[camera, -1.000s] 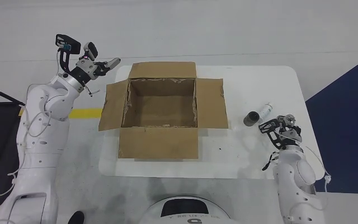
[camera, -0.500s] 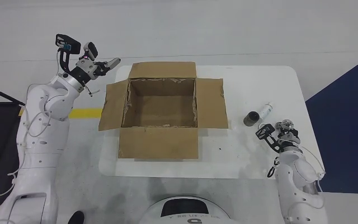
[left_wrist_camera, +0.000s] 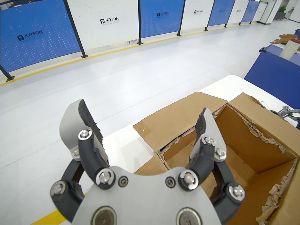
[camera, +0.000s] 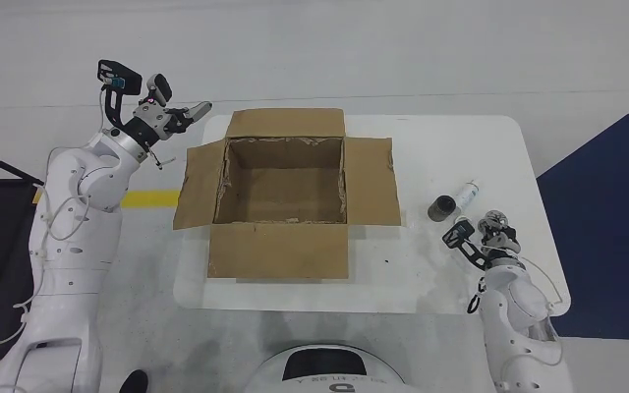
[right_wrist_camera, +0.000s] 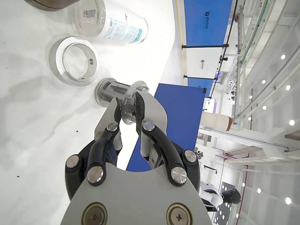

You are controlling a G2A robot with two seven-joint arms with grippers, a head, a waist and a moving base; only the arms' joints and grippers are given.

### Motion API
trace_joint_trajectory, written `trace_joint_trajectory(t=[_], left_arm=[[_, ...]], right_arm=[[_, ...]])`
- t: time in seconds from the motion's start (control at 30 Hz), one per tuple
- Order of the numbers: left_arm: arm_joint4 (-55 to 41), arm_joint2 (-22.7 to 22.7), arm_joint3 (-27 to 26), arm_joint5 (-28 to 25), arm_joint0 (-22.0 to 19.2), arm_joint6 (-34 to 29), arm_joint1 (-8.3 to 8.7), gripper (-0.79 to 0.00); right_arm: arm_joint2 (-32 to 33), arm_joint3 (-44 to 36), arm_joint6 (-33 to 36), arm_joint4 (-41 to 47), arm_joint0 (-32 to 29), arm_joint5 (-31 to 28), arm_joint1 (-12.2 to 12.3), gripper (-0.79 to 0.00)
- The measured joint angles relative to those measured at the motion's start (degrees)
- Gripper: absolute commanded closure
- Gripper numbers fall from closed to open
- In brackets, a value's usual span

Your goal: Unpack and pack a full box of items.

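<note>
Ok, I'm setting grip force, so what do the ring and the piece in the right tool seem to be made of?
The ring: likely bare metal, matte silver-grey with a small drilled side hole. The held piece in the right tool: a grey barrel that looks metallic, with a see-through flange, probably clear plastic; hard to be sure.

Factory or test hall, not a home. Wide, pale, glossy floor [left_wrist_camera: 145, 71]. A row of blue and white fence panels [left_wrist_camera: 98, 22] on black posts walls off the bay. Yellow line [camera: 152, 198] painted on the floor at 9 o'clock of the white tabletop [camera: 462, 147]; blue partition [camera: 590, 196] at 3 o'clock. High ceiling with round lamps [right_wrist_camera: 264, 81] and overhead steel rails [right_wrist_camera: 242, 36].
</note>
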Motion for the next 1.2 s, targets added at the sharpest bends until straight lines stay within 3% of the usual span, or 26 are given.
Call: trace_joint_trajectory(t=[0.2,0.37,0.43,0.5,0.53,0.57,0.6,0.63,0.67,0.7,0.77,0.93,1.07,1.2], left_arm=[[0.0,0.0,0.0,0.0,0.0,0.0,0.0,-0.785],[0.0,0.0,0.0,0.0,0.0,0.0,0.0,-0.785],[0.0,0.0,0.0,0.0,0.0,0.0,0.0,-0.785],[0.0,0.0,0.0,0.0,0.0,0.0,0.0,-0.785],[0.0,0.0,0.0,0.0,0.0,0.0,0.0,-0.785],[0.0,0.0,0.0,0.0,0.0,0.0,0.0,-0.785],[0.0,0.0,0.0,0.0,0.0,0.0,0.0,-0.785],[0.0,0.0,0.0,0.0,0.0,0.0,0.0,-0.785],[0.0,0.0,0.0,0.0,0.0,0.0,0.0,-0.785],[0.0,0.0,0.0,0.0,0.0,0.0,0.0,-0.785],[0.0,0.0,0.0,0.0,0.0,0.0,0.0,-0.785],[0.0,0.0,0.0,0.0,0.0,0.0,0.0,-0.785],[0.0,0.0,0.0,0.0,0.0,0.0,0.0,-0.785],[0.0,0.0,0.0,0.0,0.0,0.0,0.0,-0.785]], right_arm=[[0.23,-1.34,-0.33,0.5,-0.64,0.59,0.01,-0.277],[1.99,-5.52,-3.13,8.65,-1.95,1.4,-0.25,-0.277],[3.2,-7.91,-4.74,13.06,-2.95,0.8,-0.33,-0.354],[4.67,-10.45,-6.67,19.29,-4.01,0.64,-0.51,-0.372],[5.19,-11.3,-7.39,22.33,-4.3,0.77,-0.61,-0.493],[5.64,-12.2,-8.36,26.62,-4.5,1.14,-0.79,-0.517],[5.78,-12.66,-8.88,30.09,-4.55,1.46,-0.96,-0.385],[5.83,-12.99,-9.05,33.71,-4.55,1.61,-1.13,-0.388],[5.76,-13.33,-8.95,38.3,-4.51,1.6,-1.33,-0.502],[5.54,-13.45,-8.63,41.59,-4.44,1.56,-1.49,-0.526],[4.68,-13.49,-6.89,48.58,-4.07,1.38,-1.8,-0.785],[2.23,-12.68,-4.16,58.81,-2.64,3.53,-2.38,-0.785],[0.74,-12.59,-0.74,67.94,-1.38,9.7,-3.07,-0.785],[0.72,-12.67,-0.76,67.94,-1.39,9.8,-3.08,-0.785]])
